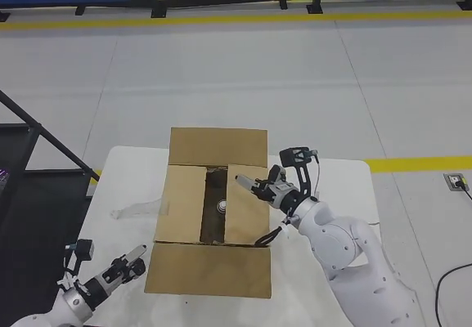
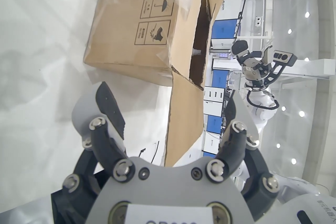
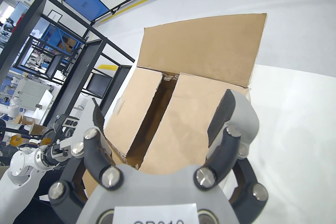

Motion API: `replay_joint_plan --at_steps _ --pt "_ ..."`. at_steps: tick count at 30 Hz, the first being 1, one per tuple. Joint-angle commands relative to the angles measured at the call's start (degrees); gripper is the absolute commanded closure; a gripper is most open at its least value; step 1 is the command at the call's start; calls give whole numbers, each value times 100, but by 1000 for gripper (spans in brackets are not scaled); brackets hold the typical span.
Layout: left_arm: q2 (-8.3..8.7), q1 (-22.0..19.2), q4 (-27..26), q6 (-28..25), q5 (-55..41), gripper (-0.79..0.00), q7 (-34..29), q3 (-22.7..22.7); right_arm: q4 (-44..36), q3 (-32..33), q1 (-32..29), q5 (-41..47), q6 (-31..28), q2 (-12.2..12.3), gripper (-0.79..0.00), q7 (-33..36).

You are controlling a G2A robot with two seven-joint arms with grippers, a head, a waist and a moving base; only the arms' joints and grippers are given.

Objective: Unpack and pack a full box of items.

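Cardboard box (image 1: 180, 204): likely light, stiff, flaps bendy. Best grabbed by a flap's edge. Right tool (image 1: 245, 185) spread wide above inner flap (image 1: 244, 227); left tool (image 1: 135, 260) spread too.

The white counter (image 1: 346, 184) carries an open cardboard box (image 1: 218, 145) near its middle, with the outer flaps spread toward the counter's near and far edges. A strip of clear tape sticks out over the counter from the box's left flap.

The left end effector (image 2: 169, 97) gapes beside the cardboard box (image 2: 126, 33).
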Motion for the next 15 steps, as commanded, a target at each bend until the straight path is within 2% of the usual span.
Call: replay_joint_plan --at_steps 1,11,15 --pt "22 -12 0 9 -46 -785 -198 5 18 -6 -21 13 2 -3 -785 -39" --pt "159 -121 98 168 -256 -785 -1325 33 67 25 -63 49 -50 -6 -785 -119" --pt "208 -156 99 102 -366 -785 -1765 114 242 38 15 -144 251 -13 -785 -154"
